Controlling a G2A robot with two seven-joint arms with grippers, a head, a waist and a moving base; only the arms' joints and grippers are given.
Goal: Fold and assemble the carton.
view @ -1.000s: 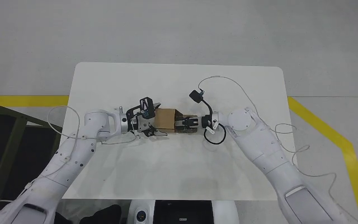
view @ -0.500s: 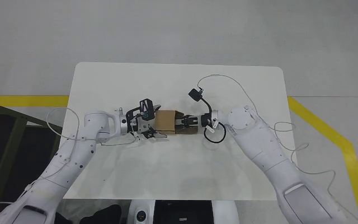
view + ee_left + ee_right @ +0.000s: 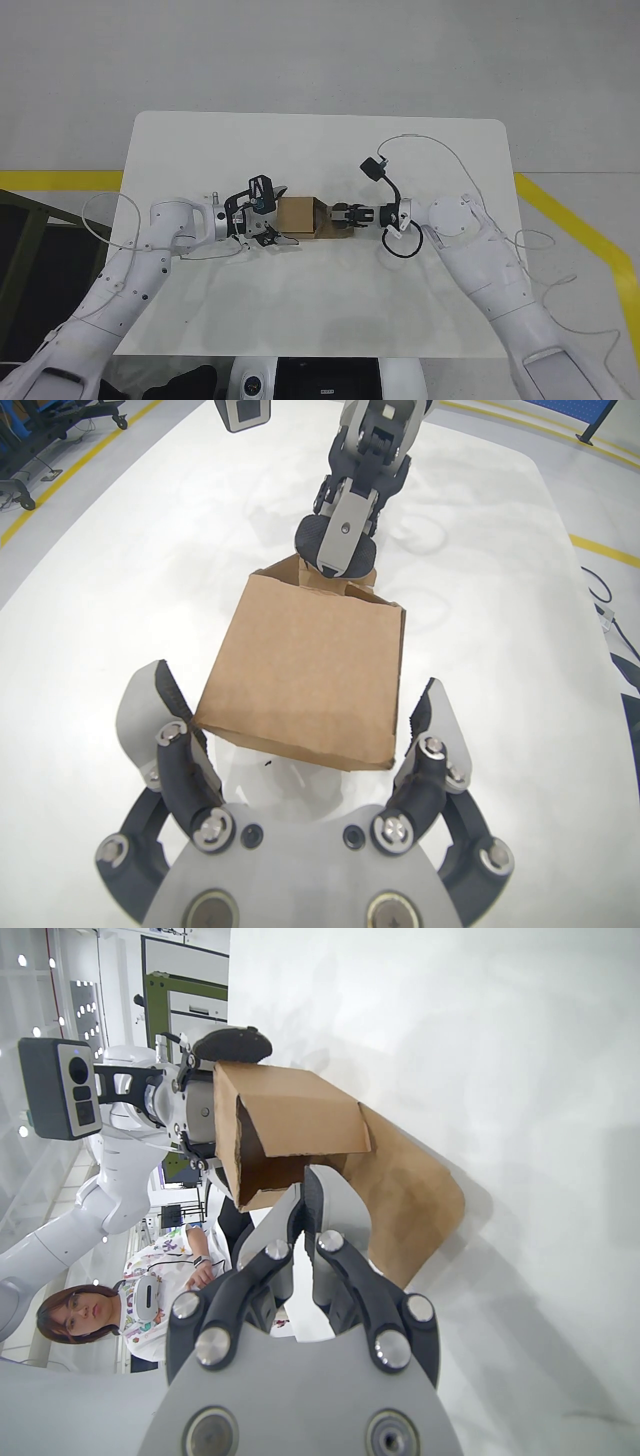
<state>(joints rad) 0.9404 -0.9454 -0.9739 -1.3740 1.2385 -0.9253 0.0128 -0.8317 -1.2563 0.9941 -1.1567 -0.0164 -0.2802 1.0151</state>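
A brown carton [image 3: 298,213] lies on its side at the middle of the white table [image 3: 320,140]. My left gripper [image 3: 270,217] is wide open around its closed end, one finger on each side [image 3: 297,680]. The far end is open, with flaps sticking out; one long flap [image 3: 410,1208] rests on the table. At that open end my right gripper [image 3: 337,214] is shut, pads pressed together with nothing between them. Its tip [image 3: 305,1178] sits at the mouth of the carton [image 3: 295,1108], beside a short flap [image 3: 332,567].
A thin cable [image 3: 430,150] from the right arm loops over the far right part of the table. Bare tabletop lies on all sides of the carton. Yellow floor tape [image 3: 560,215] runs past the table's edges.
The right arm has drawn back to the right, so its shut gripper sits at the carton's mouth rather than deeper in. The left gripper and carton have hardly moved.
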